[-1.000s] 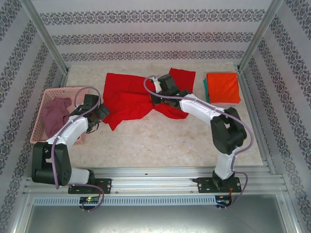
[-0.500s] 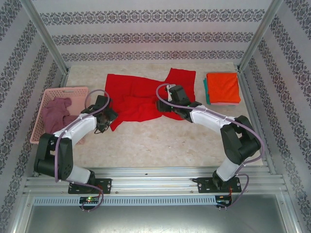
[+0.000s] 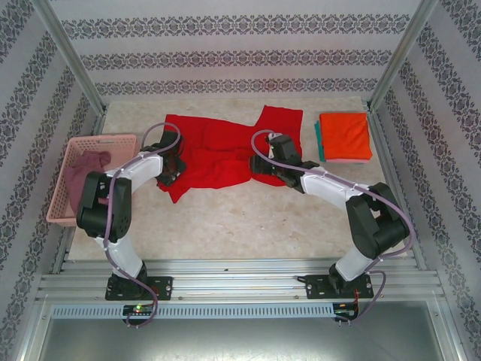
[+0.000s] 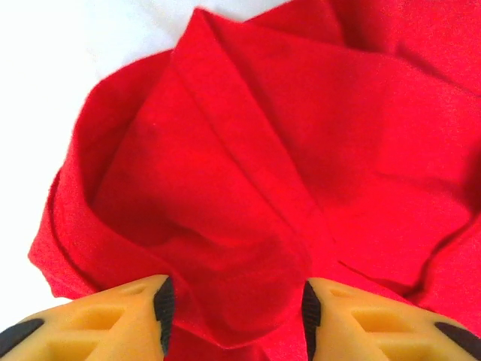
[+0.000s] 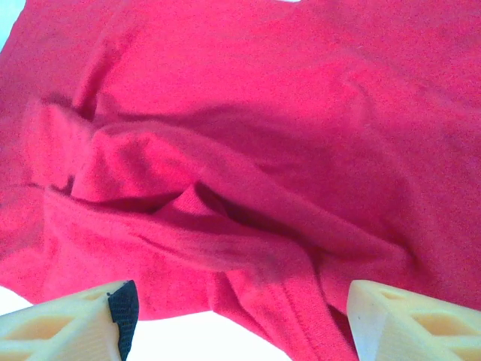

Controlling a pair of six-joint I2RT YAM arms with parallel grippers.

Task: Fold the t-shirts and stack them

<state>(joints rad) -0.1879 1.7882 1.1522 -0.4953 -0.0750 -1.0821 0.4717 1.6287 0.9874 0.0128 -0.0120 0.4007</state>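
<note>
– Across the back half of the table (image 3: 248, 218) lies the red t-shirt (image 3: 214, 147), spread out but rumpled, its near edge bunched. How would you flatten it?

– Start from where the arms are. The left gripper (image 4: 234, 304) sits at the shirt's near-left corner, its fingers half-narrowed on either side of a raised ridge of cloth. I cannot tell whether they actually pinch it.

– And the other one?

– The right gripper (image 5: 239, 308) hovers over the creased right side with its fingers spread wide, holding nothing.

– So the left closes first?

– I'd say so, and it should take only the top layer. That ridge looks doubled, and pinching both layers would drag the fold along rather than open it. The right should come down on a hem edge, not on the middle of the wrinkles, so both can pull outward and draw the cloth taut.

– Where does it go afterwards?

– Onto the pile at the right, where the orange t-shirt (image 3: 346, 135) lies folded on the teal t-shirt (image 3: 319, 143). The mauve t-shirt (image 3: 84, 171) waits in the pink basket (image 3: 60, 207).

– Any risk?

– Uneven pulling would likely skew the sleeves.
</note>
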